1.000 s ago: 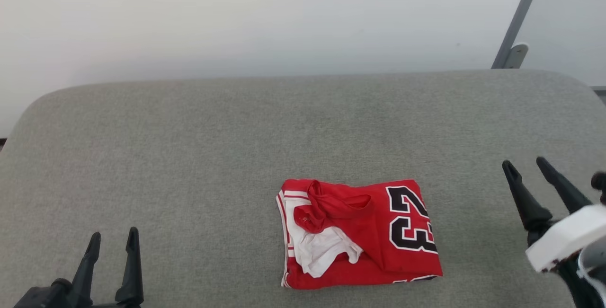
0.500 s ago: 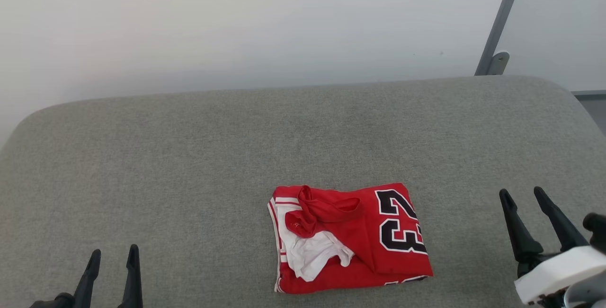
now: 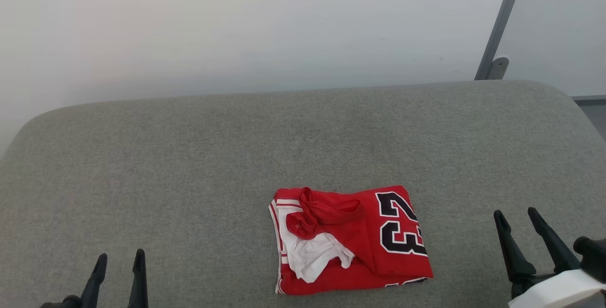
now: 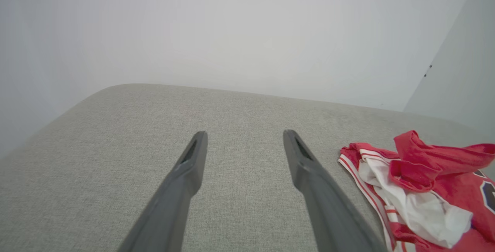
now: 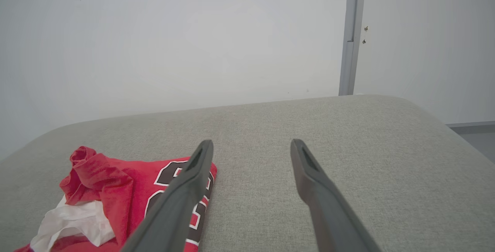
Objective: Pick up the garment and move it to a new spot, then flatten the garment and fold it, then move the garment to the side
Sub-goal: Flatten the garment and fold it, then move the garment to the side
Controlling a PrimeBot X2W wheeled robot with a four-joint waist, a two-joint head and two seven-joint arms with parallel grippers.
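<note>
Head view: left gripper [image 3: 120, 257] at 7 o'clock, fingers spread, empty. The right gripper [image 3: 514, 213] at 4 o'clock, same. Folded red jersey [image 3: 360, 246], "23" up, lies at 6 o'clock between them on grey fabric surface [image 3: 189, 156], touching neither.

Garment [image 3: 352, 234], lower centre: red cloth, faint sheen; white lining matt.
Pad [image 3: 189, 156] beneath: grey woven fabric, coarse, matt.
Left gripper [image 3: 121, 253] and right gripper [image 3: 514, 211], lower corners: dark, smooth, matt.
Post [image 3: 498, 24], upper right: smooth grey metal.

Open cushion [image 3: 189, 156] around lone garment [image 3: 350, 242]
</note>
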